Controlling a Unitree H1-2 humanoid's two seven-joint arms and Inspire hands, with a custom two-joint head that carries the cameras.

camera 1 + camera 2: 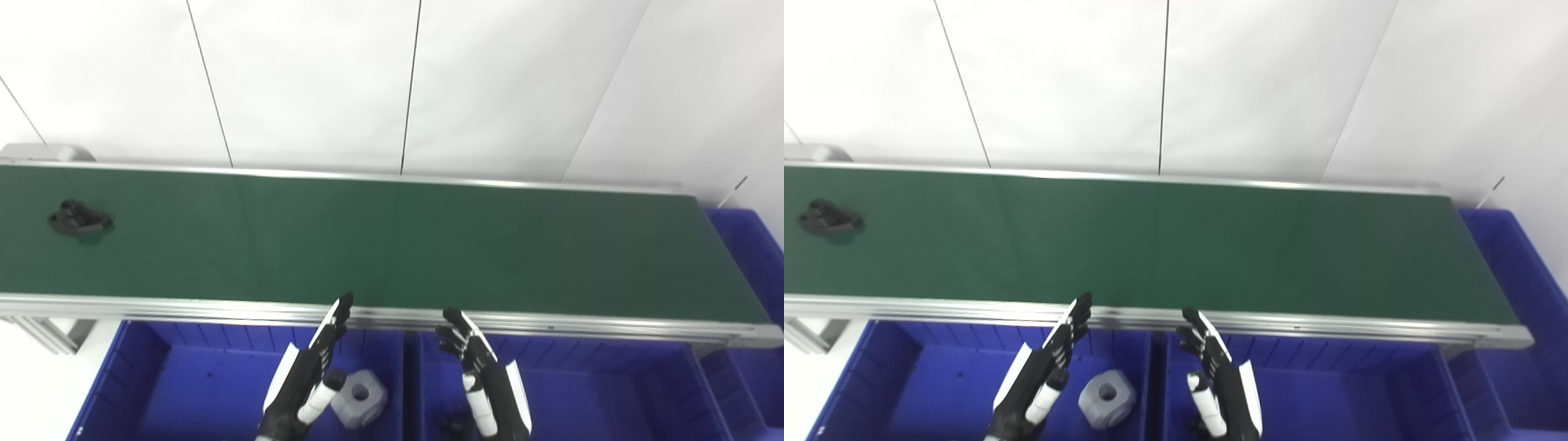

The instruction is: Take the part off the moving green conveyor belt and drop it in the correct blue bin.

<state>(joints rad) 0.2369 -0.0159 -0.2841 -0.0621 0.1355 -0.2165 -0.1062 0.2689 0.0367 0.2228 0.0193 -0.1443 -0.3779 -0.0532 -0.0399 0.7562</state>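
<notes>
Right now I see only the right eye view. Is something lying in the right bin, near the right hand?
Observer: Yes. In the left eye view a small black thing lies in the right bin, close by the right hand, on its left.
Operator: In my view the hand covers it. And at the far left end?
Observer: A grey housing sits behind the belt. The left eye view shows more of it.

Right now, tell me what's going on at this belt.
Nothing is held yet. A black part lies at the far left of the green belt. The left robot hand and the right robot hand are both open, hovering over the blue bins at the belt's near edge. A grey block already lies in the left bin.
</notes>
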